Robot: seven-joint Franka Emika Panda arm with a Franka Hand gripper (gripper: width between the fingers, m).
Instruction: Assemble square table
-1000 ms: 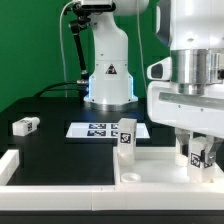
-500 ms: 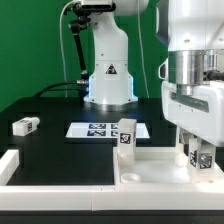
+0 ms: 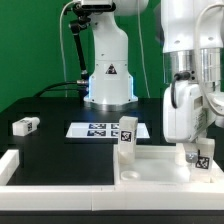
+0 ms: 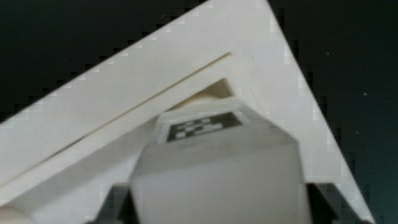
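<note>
The white square table top (image 3: 152, 166) lies at the front, on the exterior view's right. One white leg block (image 3: 127, 135) with a tag stands upright at its far left corner. My gripper (image 3: 197, 150) is shut on a second tagged leg block (image 3: 201, 156) and holds it upright at the top's right side. In the wrist view this leg block (image 4: 214, 160) fills the space between my dark fingers (image 4: 121, 206), with the table top's corner rim (image 4: 107, 100) beyond it. A third leg block (image 3: 25, 126) lies on the black table at the exterior view's left.
The marker board (image 3: 100, 129) lies flat in front of the robot base (image 3: 108, 80). A white border rail (image 3: 12, 166) runs along the front left. The fourth leg block is not in view.
The hand has turned about its upright axis over the table top's right side. The held leg block stays at about the same spot. Nothing else moved.
</note>
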